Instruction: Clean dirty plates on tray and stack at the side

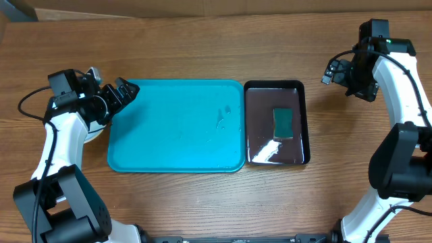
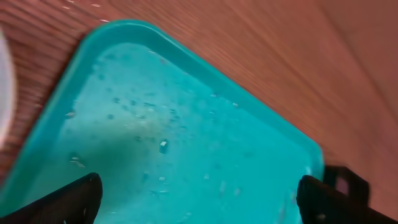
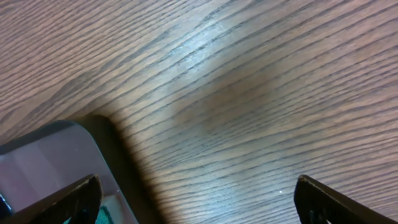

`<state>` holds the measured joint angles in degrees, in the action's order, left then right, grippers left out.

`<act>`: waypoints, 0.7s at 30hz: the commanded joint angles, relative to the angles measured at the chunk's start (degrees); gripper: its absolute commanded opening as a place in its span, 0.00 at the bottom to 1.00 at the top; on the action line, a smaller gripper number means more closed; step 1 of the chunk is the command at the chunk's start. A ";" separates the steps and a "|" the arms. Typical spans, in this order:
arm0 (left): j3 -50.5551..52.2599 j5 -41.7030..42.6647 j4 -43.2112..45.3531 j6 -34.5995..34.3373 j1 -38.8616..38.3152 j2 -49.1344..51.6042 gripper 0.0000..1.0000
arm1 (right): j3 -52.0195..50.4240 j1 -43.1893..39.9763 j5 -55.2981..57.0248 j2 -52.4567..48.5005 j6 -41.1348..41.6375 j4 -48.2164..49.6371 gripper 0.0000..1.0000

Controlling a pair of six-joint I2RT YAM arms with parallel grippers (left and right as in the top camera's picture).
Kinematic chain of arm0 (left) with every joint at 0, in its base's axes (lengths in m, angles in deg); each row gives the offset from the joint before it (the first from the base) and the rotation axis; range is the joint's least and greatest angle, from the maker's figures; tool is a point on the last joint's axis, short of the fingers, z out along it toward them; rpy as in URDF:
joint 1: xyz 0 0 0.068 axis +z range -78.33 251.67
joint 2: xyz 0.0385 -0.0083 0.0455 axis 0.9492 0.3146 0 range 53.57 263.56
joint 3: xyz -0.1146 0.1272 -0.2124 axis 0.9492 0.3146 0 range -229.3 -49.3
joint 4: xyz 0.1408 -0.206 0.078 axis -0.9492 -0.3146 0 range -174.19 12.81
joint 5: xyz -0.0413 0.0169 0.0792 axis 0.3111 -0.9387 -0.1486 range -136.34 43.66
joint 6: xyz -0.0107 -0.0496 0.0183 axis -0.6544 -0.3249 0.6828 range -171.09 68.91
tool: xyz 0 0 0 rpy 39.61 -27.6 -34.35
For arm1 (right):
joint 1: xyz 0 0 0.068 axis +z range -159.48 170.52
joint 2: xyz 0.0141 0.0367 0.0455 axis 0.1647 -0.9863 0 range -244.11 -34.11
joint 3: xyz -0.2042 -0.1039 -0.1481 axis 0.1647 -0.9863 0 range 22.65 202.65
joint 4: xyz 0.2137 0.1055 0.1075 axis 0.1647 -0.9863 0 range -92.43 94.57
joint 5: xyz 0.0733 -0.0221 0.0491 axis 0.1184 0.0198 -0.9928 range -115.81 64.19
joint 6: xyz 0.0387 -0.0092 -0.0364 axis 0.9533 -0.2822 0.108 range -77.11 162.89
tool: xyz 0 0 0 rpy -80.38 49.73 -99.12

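Note:
The turquoise tray (image 1: 175, 145) lies left of the table's centre, with only water drops and specks on it. My left gripper (image 1: 127, 93) hovers over its far left corner, open and holding nothing; in the left wrist view the wet tray (image 2: 186, 124) fills the space between the left gripper's (image 2: 199, 194) fingers. A pale curved rim of the plates (image 1: 97, 132) shows just left of the tray, mostly hidden under my left arm, and appears as a white blur (image 2: 3, 93). My right gripper (image 1: 332, 73) hangs open over bare wood at the far right.
A glossy black tray (image 1: 253, 125) holding a green sponge (image 1: 283, 123) sits against the turquoise tray's right side. Its corner (image 3: 50, 155) shows in the right wrist view, left of the right gripper (image 3: 198, 190). Cardboard lines the table's far edge.

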<state>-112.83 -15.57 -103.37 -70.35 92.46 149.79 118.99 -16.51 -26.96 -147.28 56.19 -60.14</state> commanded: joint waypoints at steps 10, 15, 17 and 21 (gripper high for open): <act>-1.14 -9.35 -0.17 1.29 -0.20 -1.20 1.00 | 0.81 -0.09 0.02 0.22 -0.02 0.13 1.00; -1.14 -9.35 -0.17 1.29 -0.20 -1.20 1.00 | 0.81 -0.09 0.02 -0.20 -0.04 0.15 1.00; -1.14 -9.35 -0.15 1.29 -0.20 -1.20 1.00 | 0.81 -0.07 0.02 -1.01 -0.02 0.13 1.00; -1.14 -9.90 -0.24 1.29 -0.20 -1.18 1.00 | 0.81 0.61 0.02 -1.40 -0.02 0.13 1.00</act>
<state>-112.83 -24.36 -103.37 -70.33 92.37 149.79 118.97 -16.51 -26.94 -147.67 56.19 -60.14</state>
